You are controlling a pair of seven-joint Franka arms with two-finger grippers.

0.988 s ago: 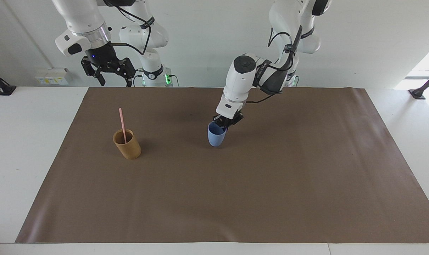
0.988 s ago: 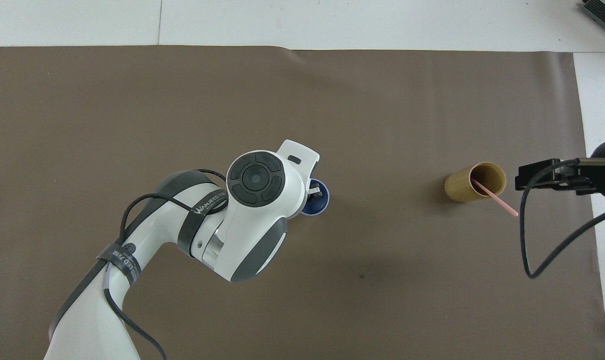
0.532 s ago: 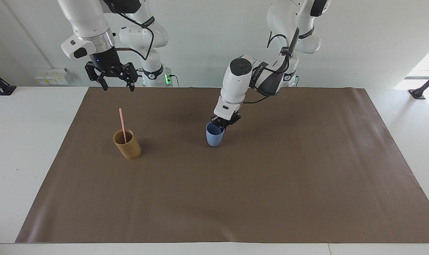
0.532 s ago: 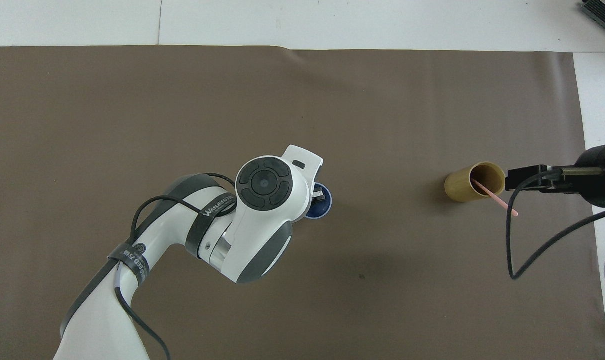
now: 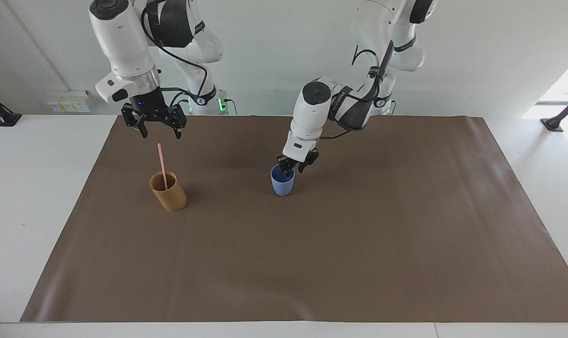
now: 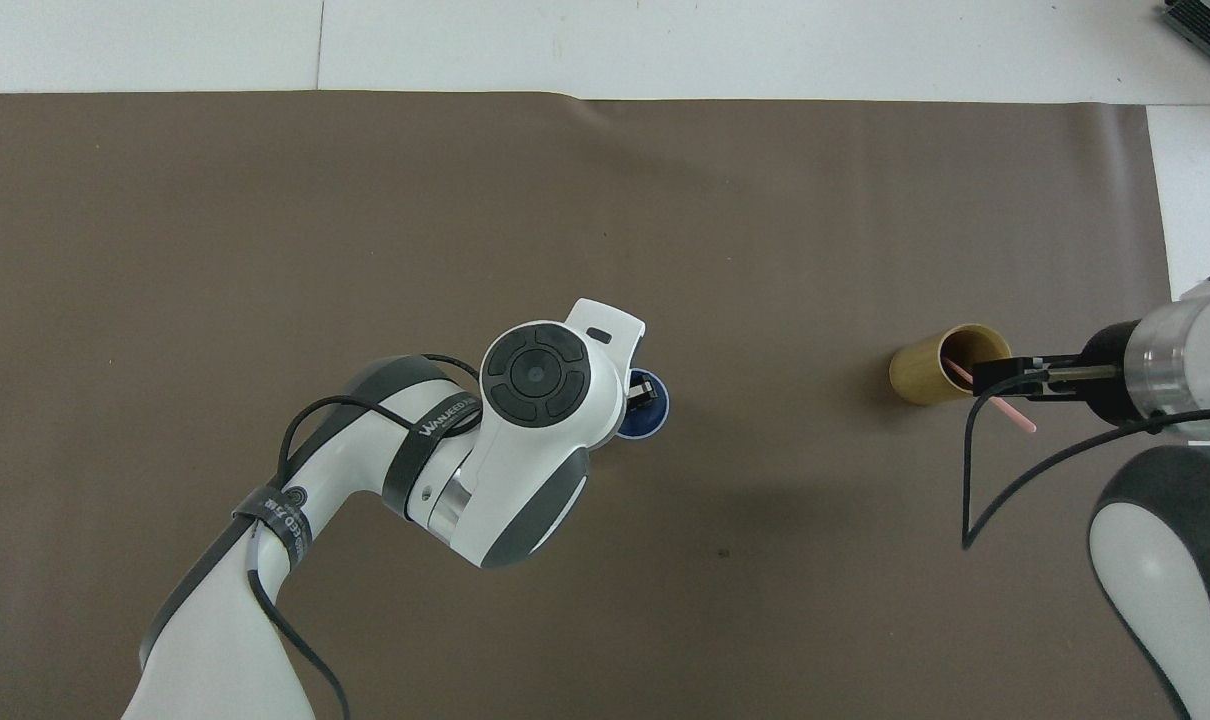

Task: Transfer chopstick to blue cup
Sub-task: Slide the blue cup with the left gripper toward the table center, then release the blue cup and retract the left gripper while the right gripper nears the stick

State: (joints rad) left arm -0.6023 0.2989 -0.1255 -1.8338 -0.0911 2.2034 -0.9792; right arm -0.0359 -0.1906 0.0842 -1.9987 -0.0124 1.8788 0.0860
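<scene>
The pale pink chopstick [image 5: 161, 162] stands tilted in a tan cup [image 5: 168, 192] toward the right arm's end of the table; its tip pokes past the cup [image 6: 915, 375] as a pink end [image 6: 1017, 417] in the overhead view. My right gripper [image 5: 161, 135] hangs open just above the chopstick's top, over the tan cup [image 6: 995, 378]. The blue cup [image 5: 282, 184] stands upright near the middle of the mat. My left gripper [image 5: 293, 169] is at its rim, fingers apart, one inside and one outside. From overhead the left wrist hides most of the blue cup [image 6: 653, 415].
A brown mat [image 5: 312, 263] covers most of the white table [image 5: 35, 188]. A wall socket box [image 5: 68, 100] sits at the robots' end past the right arm. The right arm's cable [image 6: 975, 480] loops over the mat.
The left gripper has opened off the blue cup's rim after shifting it slightly toward the right arm's end; the cup now stands upright. The right gripper has come down over the chopstick.
</scene>
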